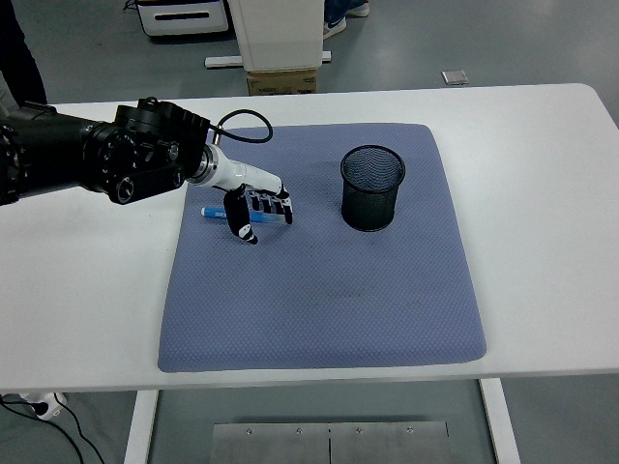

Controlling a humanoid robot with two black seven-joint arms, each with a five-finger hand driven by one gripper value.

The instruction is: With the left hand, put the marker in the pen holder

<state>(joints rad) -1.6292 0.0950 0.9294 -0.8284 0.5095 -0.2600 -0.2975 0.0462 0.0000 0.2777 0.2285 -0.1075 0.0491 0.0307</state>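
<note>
A lab or robot test room is shown: bare grey floor, a white table on metal legs, a blue-grey mat laid out below the fingers, white equipment and a cardboard box seen beyond them.

Grey, smooth floor beyond the far edge of a white tabletop, evenly lit with soft reflections and no hard shadows. On the floor behind: a white pedestal-like unit with a cardboard box at its foot, a white machine with a dark panel at top left, a small grey square plate lying flat further right, and a person's shoes at the top edge. Below the near edge, white table legs, a metal floor plate, and a black cable trailing at bottom left.
</note>
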